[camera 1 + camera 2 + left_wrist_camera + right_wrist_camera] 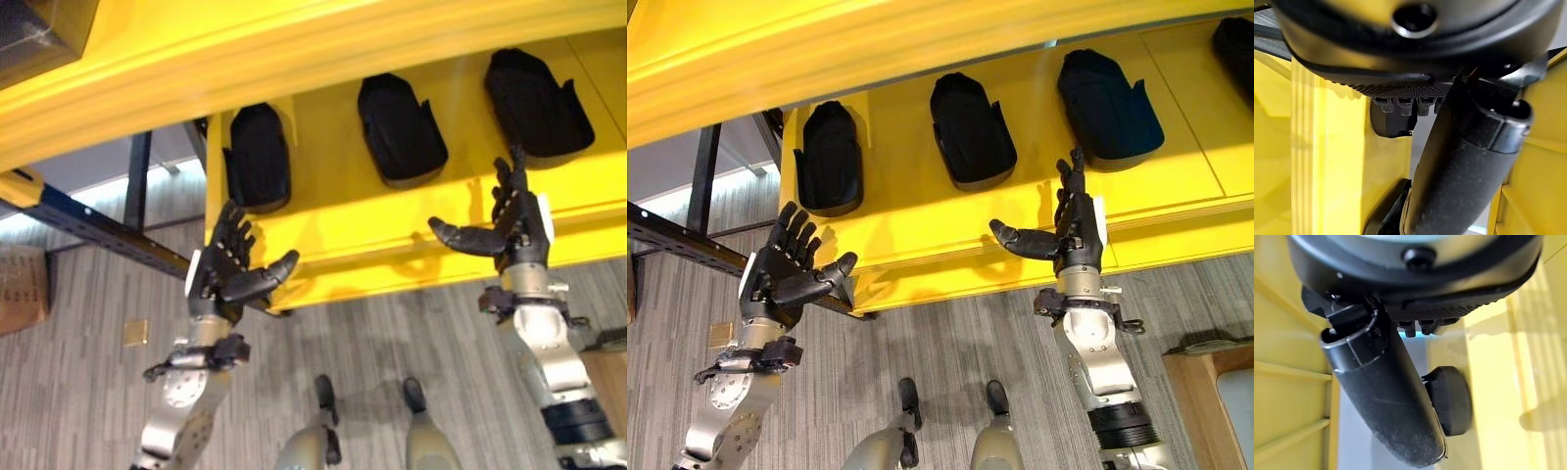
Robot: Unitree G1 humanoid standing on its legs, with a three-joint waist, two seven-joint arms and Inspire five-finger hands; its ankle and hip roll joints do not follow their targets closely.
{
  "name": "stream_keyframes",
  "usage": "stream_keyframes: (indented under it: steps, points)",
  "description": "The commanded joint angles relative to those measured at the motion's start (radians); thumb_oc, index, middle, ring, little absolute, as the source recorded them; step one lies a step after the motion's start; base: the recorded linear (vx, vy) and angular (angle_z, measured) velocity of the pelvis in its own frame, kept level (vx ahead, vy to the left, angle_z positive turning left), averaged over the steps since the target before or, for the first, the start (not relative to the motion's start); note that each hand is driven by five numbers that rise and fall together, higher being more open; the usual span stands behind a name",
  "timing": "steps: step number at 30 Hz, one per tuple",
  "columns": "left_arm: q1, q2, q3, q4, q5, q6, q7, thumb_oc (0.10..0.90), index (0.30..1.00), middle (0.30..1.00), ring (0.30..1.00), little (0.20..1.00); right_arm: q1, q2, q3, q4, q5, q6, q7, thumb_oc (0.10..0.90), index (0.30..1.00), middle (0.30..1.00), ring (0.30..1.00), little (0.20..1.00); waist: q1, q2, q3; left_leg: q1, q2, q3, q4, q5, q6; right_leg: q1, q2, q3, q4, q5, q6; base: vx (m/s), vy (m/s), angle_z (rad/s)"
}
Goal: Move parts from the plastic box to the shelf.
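Four black parts lie on the yellow shelf beyond both empty hands.

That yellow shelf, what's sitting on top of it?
On the yellow shelf lie black parts in a row: one at the left, one in the middle, two further right. Whatever is beneath each part is covered.

From the head, our two eye views face the yellow shelf from slightly offset spots, sharing its black parts and both raised hands. Each wrist view looks along its own thumb from very close, with shelf yellow and a black part just beyond.
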Motion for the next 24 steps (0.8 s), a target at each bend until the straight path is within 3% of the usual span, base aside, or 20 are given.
stream_keyframes:
  steps: [1,9,24]
  points:
    - [-0.090,0.016,0.030,-0.021,0.021,-0.103,-0.008,0.900,1.000,1.000,1.000,1.000,-0.101,-0.049,0.013,-0.043,-0.011,-0.086,0.001,0.900,1.000,1.000,1.000,1.000,0.013,0.001,-0.068,0.033,0.001,0.016,0.005,-0.041,-0.004,-0.152,0.100,0.014,0.221,-0.121,-0.075,0.00,0.000,0.00]
    - [-0.098,0.016,0.032,-0.014,0.020,-0.111,-0.009,0.900,1.000,1.000,1.000,1.000,-0.143,-0.062,0.036,0.002,-0.042,-0.075,-0.002,0.900,1.000,1.000,1.000,1.000,0.019,0.012,-0.061,0.025,-0.005,0.013,0.001,-0.038,-0.004,-0.165,0.097,0.015,0.227,-0.123,-0.076,0.00,-0.002,-0.02]
    - [-0.115,0.020,0.038,0.002,0.023,-0.117,0.000,0.900,1.000,1.000,1.000,1.000,-0.230,-0.085,0.075,0.042,-0.064,-0.067,-0.011,0.900,1.000,1.000,1.000,1.000,0.032,0.007,-0.038,0.009,-0.007,0.007,-0.006,-0.028,-0.006,-0.195,0.097,0.010,0.250,-0.129,-0.079,0.00,0.000,0.00]
